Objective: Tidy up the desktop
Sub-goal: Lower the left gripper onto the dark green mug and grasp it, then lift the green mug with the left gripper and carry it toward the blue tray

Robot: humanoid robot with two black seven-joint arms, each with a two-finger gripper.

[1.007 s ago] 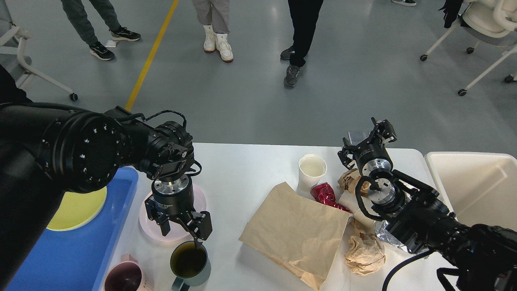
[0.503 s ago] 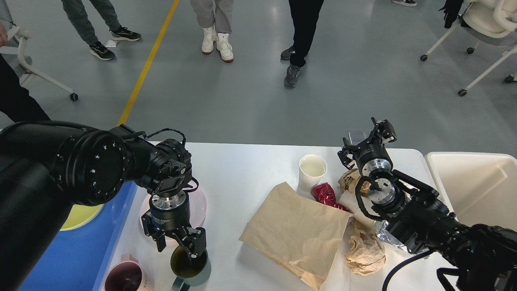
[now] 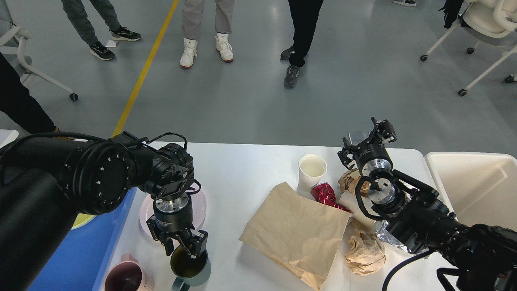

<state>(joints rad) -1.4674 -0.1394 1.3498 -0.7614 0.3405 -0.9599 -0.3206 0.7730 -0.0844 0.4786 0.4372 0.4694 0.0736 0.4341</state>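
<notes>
The white desktop [image 3: 242, 169] carries litter and dishes. My left gripper [image 3: 182, 249] points down at the far rim of a green mug [image 3: 193, 270] near the front edge. Its jaws stand apart, one finger outside the rim and one dipping into the mug. My right gripper [image 3: 366, 140] hovers open and empty above the far right of the desktop. Below it lie a white paper cup [image 3: 312, 169], a red foil wrapper [image 3: 325, 194], a flat brown paper bag [image 3: 297, 232] and crumpled brown paper [image 3: 364, 254].
A pink plate [image 3: 200, 202] lies under my left wrist. A pink mug [image 3: 123, 279] stands at the front left. A blue tray [image 3: 80, 262] with a yellow plate [image 3: 83, 220] is at the left. A cream bin [image 3: 476, 190] stands at the right. People stand beyond the table.
My left gripper has come down from above the pink plate onto the green mug's rim, and its jaws have narrowed. The right arm has not moved.
</notes>
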